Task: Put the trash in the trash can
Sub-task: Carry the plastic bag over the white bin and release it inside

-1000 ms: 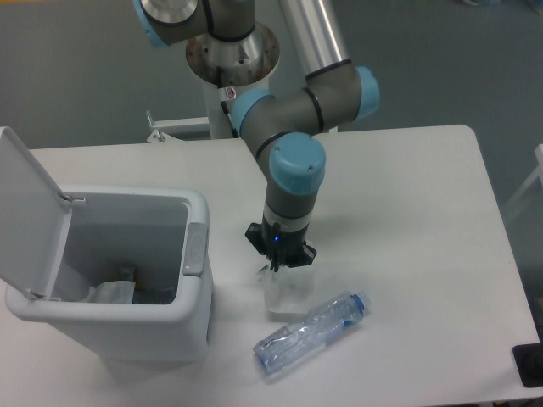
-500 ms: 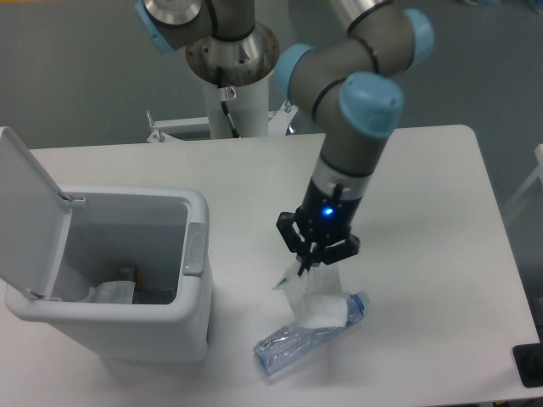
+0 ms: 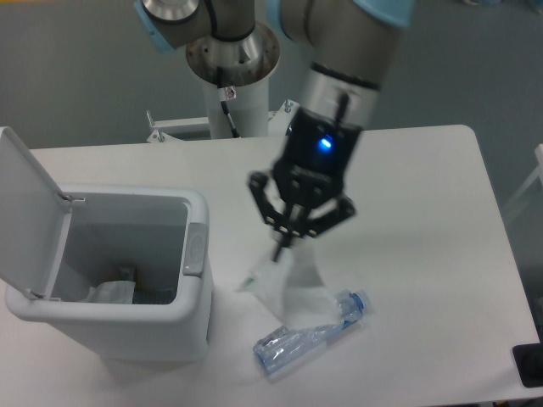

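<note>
The hand (image 3: 280, 248) is pinched shut on the top of the wrapper (image 3: 284, 288), which dangles above the tabletop (image 3: 424, 212) beside the open bin (image 3: 197, 246), so neither it nor the bottle (image 3: 310, 333) lying below is in yet.

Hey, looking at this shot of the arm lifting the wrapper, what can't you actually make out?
- Bin contents: pale scraps low inside, front wall hides the rest.
- Bottle label: too small; the wrapper overlaps its middle.
- End effector fingertips: blurred.
- Dark thing at right edge: cut off.
</note>
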`<state>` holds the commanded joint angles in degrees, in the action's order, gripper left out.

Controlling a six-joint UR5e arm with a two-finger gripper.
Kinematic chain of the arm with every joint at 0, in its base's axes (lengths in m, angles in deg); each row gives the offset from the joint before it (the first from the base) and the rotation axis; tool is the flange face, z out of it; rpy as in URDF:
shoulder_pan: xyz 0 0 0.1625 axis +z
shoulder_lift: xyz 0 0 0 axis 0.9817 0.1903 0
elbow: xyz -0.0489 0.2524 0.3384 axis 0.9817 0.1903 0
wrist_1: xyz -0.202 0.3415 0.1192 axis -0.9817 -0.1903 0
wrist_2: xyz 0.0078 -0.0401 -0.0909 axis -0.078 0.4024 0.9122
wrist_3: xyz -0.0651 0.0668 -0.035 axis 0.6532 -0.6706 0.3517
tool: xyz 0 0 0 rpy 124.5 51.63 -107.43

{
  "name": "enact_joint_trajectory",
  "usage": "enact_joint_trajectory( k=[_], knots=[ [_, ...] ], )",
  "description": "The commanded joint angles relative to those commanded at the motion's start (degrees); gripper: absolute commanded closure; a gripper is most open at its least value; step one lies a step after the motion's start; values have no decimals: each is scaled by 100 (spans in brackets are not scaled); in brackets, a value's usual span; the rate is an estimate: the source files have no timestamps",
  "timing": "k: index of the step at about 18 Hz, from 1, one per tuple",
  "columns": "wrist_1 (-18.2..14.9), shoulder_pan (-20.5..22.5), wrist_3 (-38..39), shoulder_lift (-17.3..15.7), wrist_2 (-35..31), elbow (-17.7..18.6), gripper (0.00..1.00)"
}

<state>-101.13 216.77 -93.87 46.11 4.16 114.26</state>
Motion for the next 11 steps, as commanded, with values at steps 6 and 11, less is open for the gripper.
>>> enact_joint_trajectory(
  k=[6,11],
  knots=[
    [79,-809,89,-79,-236,263,100],
    [149,-1012,-78,-158,-448,677,34]
  ],
)
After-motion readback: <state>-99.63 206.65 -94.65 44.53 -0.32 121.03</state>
